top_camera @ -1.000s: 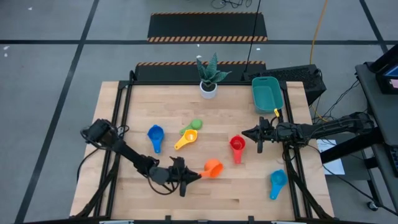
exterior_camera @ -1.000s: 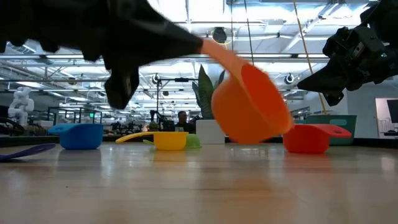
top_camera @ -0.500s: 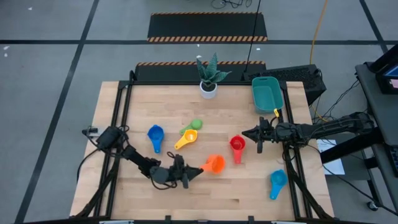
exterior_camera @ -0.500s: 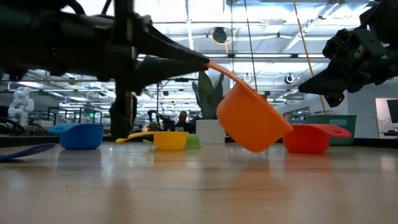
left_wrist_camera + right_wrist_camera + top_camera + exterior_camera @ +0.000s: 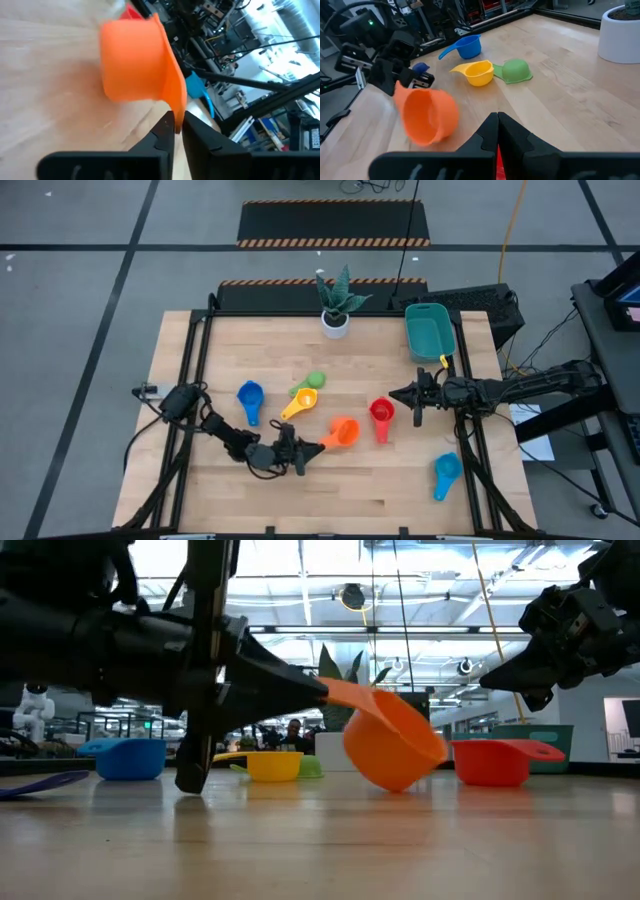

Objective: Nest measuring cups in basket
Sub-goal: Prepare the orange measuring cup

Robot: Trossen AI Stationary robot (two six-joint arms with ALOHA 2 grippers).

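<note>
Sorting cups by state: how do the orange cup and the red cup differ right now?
The orange cup is tilted, its handle between the left gripper fingers; the red cup sits upright and free on the table. The orange cup lies nearer the left arm, the red cup just beside the shut right gripper. Both are handled plastic scoops outside the basket.

measuring cups: 7 (image 5: pixel 343 432) | basket: 1 (image 5: pixel 430 331) | potted plant: 1 (image 5: pixel 335 302) | arms: 2
</note>
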